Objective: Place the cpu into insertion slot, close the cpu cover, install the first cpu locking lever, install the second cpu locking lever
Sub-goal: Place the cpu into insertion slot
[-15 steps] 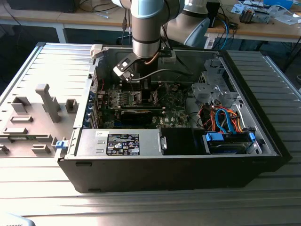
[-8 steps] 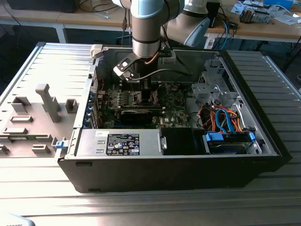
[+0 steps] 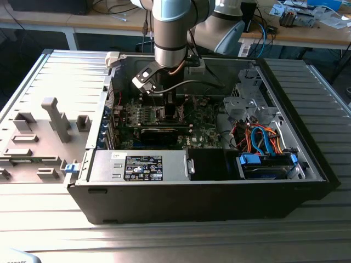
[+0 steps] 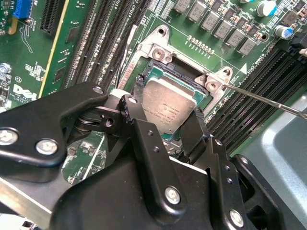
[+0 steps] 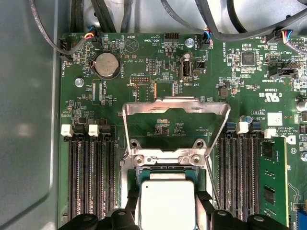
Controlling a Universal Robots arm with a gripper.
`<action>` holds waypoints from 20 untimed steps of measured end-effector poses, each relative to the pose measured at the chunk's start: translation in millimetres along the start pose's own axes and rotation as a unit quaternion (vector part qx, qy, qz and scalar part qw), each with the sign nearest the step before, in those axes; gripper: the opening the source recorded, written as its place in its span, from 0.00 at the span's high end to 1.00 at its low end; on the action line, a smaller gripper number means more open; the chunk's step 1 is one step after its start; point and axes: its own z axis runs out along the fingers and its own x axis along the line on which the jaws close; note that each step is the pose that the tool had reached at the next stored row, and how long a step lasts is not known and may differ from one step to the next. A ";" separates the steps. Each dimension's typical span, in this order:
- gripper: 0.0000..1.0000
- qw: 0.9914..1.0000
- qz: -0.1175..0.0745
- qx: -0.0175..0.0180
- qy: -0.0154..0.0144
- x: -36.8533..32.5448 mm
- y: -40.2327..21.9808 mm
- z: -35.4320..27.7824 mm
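Where the arm [image 3: 173,38] reaches down into the open computer case [image 3: 192,200], the gripper [image 4: 169,108] sits straight over the socket [image 4: 160,50]. Its two fingers [image 4: 137,115] are part open at opposite edges of the cpu [image 5: 166,203]. Cpu lies flat, square to the socket frame; seated or just above, cannot tell. Cpu cover [image 5: 175,103] stands raised on its hinge just beyond the cpu, on the side away from the gripper body. Thin locking lever [image 4: 268,101] sticks out sideways, looks unlatched. Memory slots [image 5: 88,182] flank the socket on both sides, near the fingers.
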 end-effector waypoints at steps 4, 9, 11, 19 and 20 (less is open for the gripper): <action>0.45 1.000 0.000 0.000 0.000 0.0 0.0 0.0; 0.38 1.000 0.000 0.000 0.000 0.0 0.0 0.0; 0.38 1.000 0.000 0.000 0.000 0.0 0.0 0.1; 0.38 1.000 0.000 0.000 0.000 -0.2 0.2 -4.6; 0.38 1.000 -0.001 0.000 0.000 -0.2 0.2 -4.7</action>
